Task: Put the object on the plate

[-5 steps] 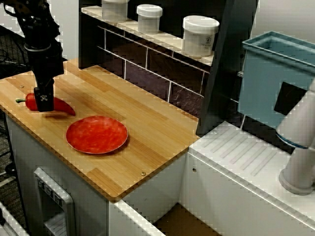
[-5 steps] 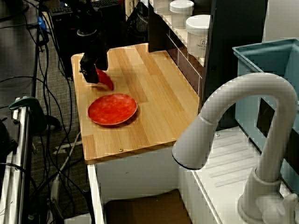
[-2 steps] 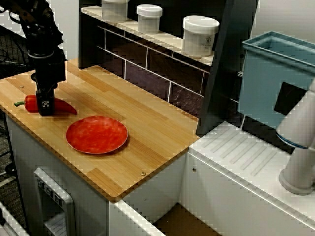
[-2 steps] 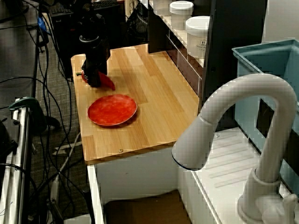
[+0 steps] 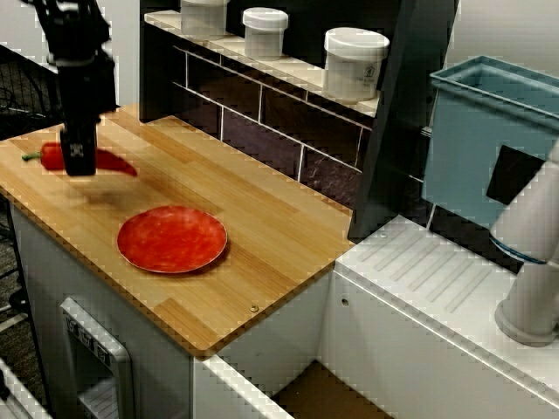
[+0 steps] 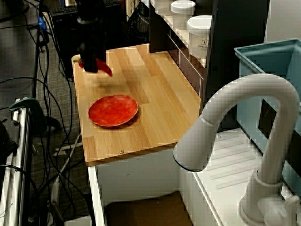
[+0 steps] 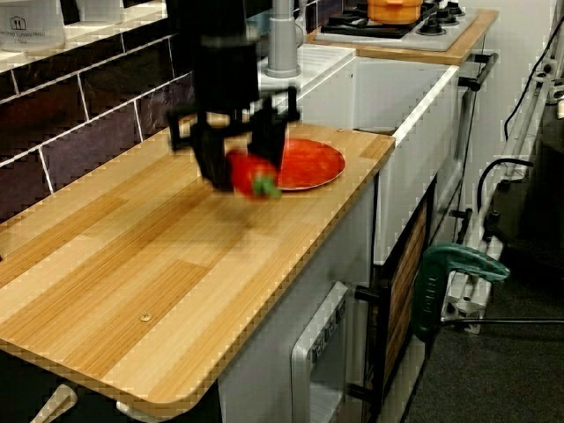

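The pincer (image 5: 79, 161) grips the chili (image 5: 112, 162) mid-body, lifted clear of the counter (image 5: 262, 227), at ten o'clock from the plate (image 5: 172, 238). Carry level, centre lengthwise over the plate, lower before releasing.

This is a mock kitchen set up in a lab. A wooden counter (image 5: 262, 218) backs onto dark tiles (image 5: 262, 122) under a shelf of white lidded jars (image 5: 354, 63). A white sink (image 5: 437, 288) with a faucet (image 6: 235, 122) adjoins it, and a stovetop (image 7: 397, 22) stands beyond. Loose cables (image 6: 28, 94) hang beside the unit.
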You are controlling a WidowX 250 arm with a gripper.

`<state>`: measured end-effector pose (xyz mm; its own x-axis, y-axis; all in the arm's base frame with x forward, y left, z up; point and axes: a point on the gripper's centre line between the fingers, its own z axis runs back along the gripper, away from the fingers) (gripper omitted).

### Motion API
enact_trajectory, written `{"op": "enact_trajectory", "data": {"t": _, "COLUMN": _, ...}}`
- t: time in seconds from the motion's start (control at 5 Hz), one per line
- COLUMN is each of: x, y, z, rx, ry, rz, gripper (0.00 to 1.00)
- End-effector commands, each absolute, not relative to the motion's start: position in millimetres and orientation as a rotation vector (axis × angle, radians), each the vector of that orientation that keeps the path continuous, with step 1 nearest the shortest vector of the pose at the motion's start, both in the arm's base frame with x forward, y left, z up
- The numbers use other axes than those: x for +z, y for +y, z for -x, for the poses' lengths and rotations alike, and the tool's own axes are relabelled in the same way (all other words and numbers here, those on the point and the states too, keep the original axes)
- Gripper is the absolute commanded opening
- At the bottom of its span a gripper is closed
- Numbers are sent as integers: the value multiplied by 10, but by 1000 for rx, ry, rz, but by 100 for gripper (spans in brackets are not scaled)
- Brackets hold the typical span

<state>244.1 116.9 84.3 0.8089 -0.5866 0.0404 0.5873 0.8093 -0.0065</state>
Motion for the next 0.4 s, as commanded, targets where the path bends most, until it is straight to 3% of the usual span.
{"op": "enact_trajectory", "data": {"t": 0.0, "x": 1080, "y": 929, "z": -2459, "rx": -692, "ry": -123, "rz": -26, "gripper": 0}}
{"op": "enact_trajectory", "data": {"t": 0.2, "x": 914, "y": 661, "z": -2474, "rx": -726, "ry": -110, "rz": -4, "gripper": 0}}
